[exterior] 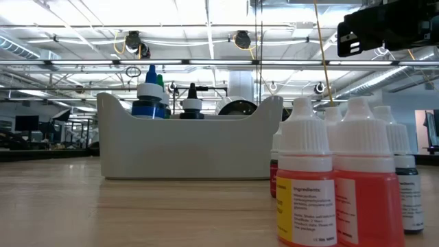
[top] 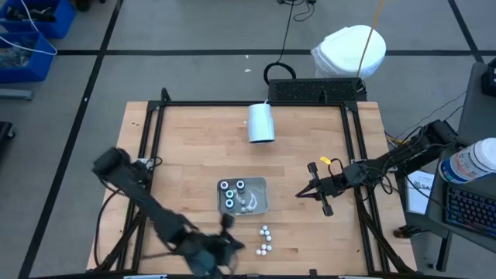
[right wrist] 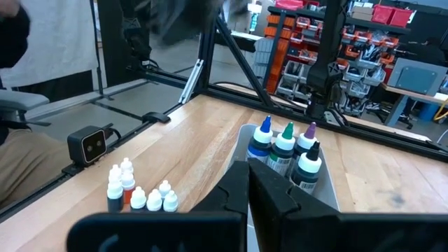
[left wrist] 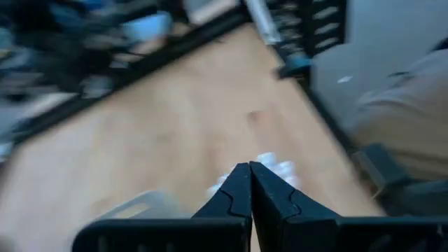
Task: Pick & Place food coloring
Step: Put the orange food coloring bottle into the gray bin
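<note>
Hovering at the lower centre of the high view, the left gripper [top: 225, 222] had its fingers pressed fully together with nothing between them, just below the grey tray [top: 262, 204] and left of the loose food coloring bottles [top: 265, 240] lying on the wooden table [top: 194, 147]. Its own wrist view was smeared, the bottles only a white blur past the fingertips. At right of centre, the right gripper [top: 300, 194] was likewise closed and empty, apart from the tray. Four larger bottles [right wrist: 287, 150] stood in the tray; in the low view the near bottles [exterior: 336, 185] were cut off at the frame's bottom
</note>
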